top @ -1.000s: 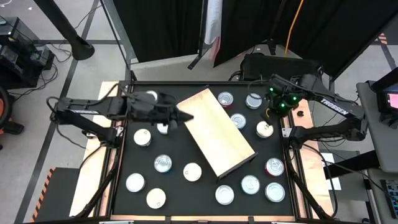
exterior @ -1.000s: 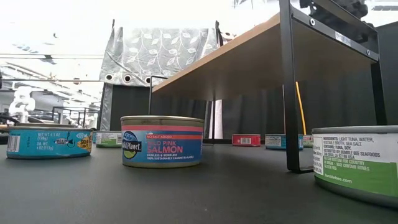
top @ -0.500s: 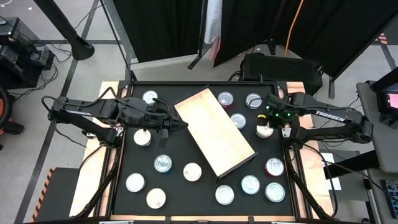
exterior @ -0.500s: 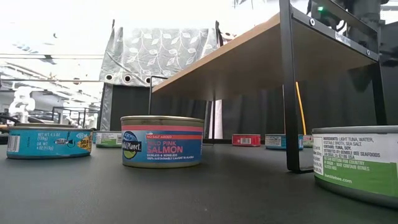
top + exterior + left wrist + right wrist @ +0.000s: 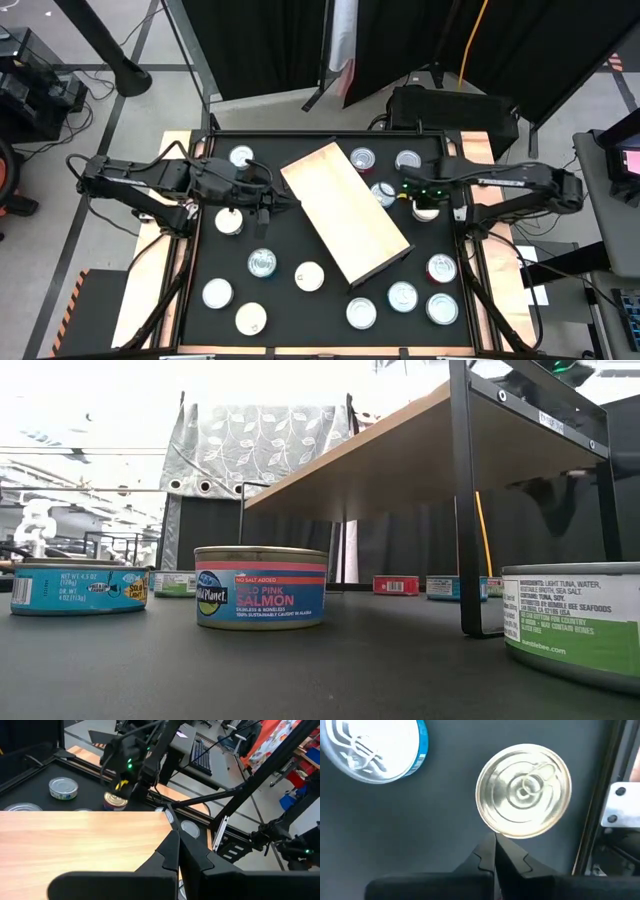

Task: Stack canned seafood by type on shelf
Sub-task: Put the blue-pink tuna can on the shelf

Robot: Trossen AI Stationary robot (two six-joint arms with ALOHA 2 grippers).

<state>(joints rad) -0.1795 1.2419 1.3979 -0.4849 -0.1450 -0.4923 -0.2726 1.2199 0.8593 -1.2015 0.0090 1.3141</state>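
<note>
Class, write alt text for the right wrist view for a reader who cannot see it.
The right tool, shut, points down at a silvery pull-tab tin on the black tabletop. A white-topped tin with a blue rim lies beside it, partly cut off.

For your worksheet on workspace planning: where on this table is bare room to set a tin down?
The pale wooden shelf top is bare. The black tabletop is free along its near edge, between the scattered round tins. It is crowded beside the shelf's far-right side.
</note>
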